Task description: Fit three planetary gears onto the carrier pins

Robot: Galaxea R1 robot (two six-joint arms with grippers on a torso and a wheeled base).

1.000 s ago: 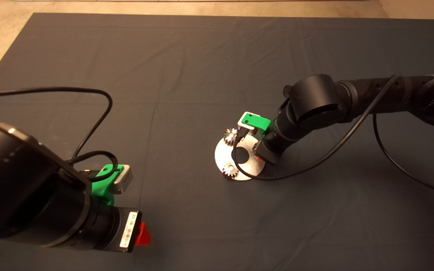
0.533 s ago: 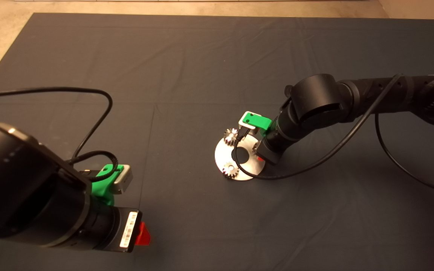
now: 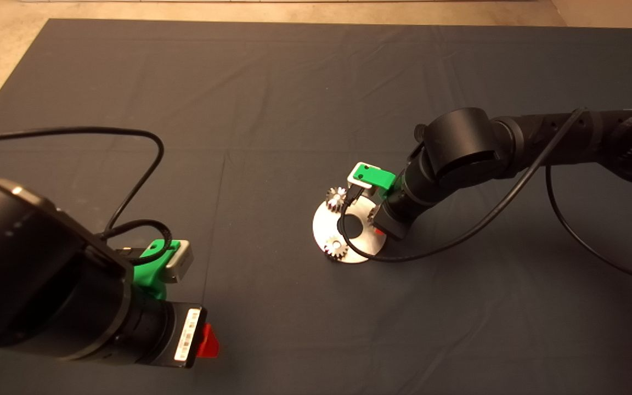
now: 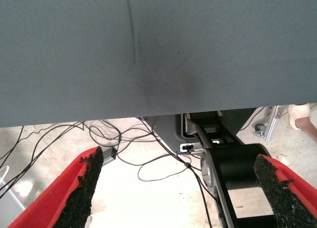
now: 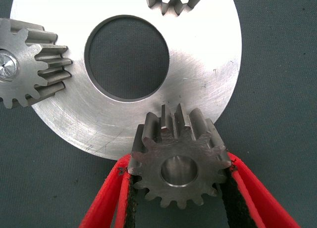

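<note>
Right end effector [image 5: 181, 188] is gripping the third planetary gear [image 5: 179, 161] over the carrier disc's [image 5: 208, 84] rim, holding position unchanged over the last second; seating is pending. Two gears are sitting beyond it. Left end effector [image 4: 178, 188] is idling open.

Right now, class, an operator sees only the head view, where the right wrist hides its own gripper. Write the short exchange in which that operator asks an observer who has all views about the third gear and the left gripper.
Operator: Is the third gear gripped?
Observer: Yes. The right wrist view shows the right gripper shut on it, pads against opposite teeth.
Operator: Where is it?
Observer: Overlapping the disc at its edge. I cannot tell whether it is seated.
Operator: And the left gripper?
Observer: Open, with nothing between its fingers.
</note>
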